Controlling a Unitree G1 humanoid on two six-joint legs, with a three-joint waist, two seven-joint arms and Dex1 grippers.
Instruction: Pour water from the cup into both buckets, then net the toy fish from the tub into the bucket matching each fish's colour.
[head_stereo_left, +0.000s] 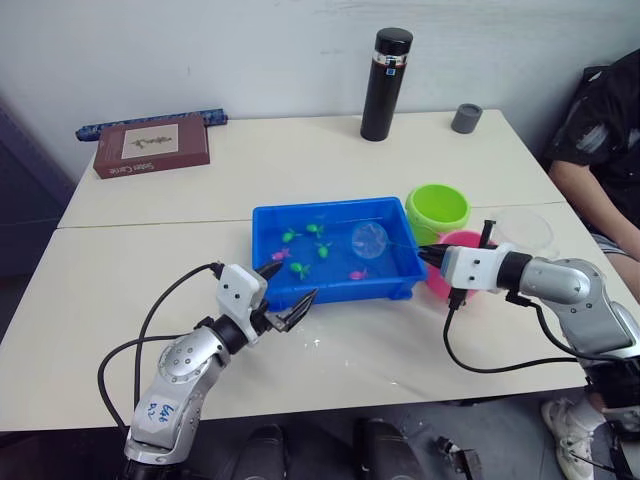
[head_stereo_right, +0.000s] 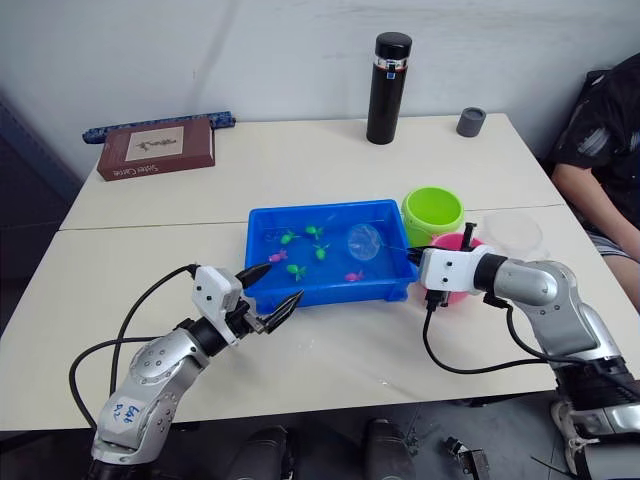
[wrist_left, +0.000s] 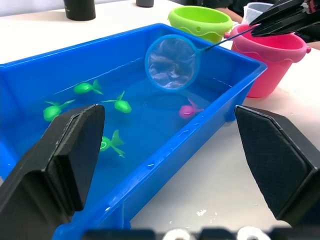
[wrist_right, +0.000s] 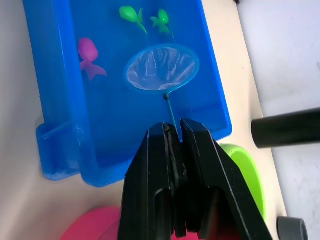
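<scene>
Right gripper (wrist_right: 172, 131): black fingers pressed together on the thin handle of a small net (wrist_right: 161, 68). The net's blue hoop hangs just beyond the fingertips, over the tub (head_stereo_left: 270, 222), at the end nearest the buckets.

Left gripper (head_stereo_left: 287, 296): fingers spread wide apart, holding nothing. The fingertips sit just short of the tub's near wall, pointing toward it.

Tub: blue, rectangular, holding water. It lies between the two grippers, ahead of the left fingertips and beyond the right ones.

Toy fish: four green fish (wrist_left: 119, 104) grouped in the half of the tub farther from the net hand. One pink fish (wrist_left: 188, 109) lies below and just beside the net hoop, nearest the right fingertips. A second pink fish (head_stereo_left: 281, 255) lies close to the left fingertips.

Pink bucket (wrist_left: 272, 57): just beside the right fingers, touching or nearly touching the tub's end wall.

Green bucket (head_stereo_left: 438, 208): just past the pink one, also by the tub's end.

Cup (head_stereo_left: 524, 229): clear, behind the right gripper's fingers, near the pink bucket.

Other items, well beyond both sets of fingers: black flask (head_stereo_left: 385, 84), grey cap (head_stereo_left: 466, 118), brown box (head_stereo_left: 152, 145).

Person (head_stereo_left: 605, 140) seated at the table edge, on the right arm's side.
</scene>
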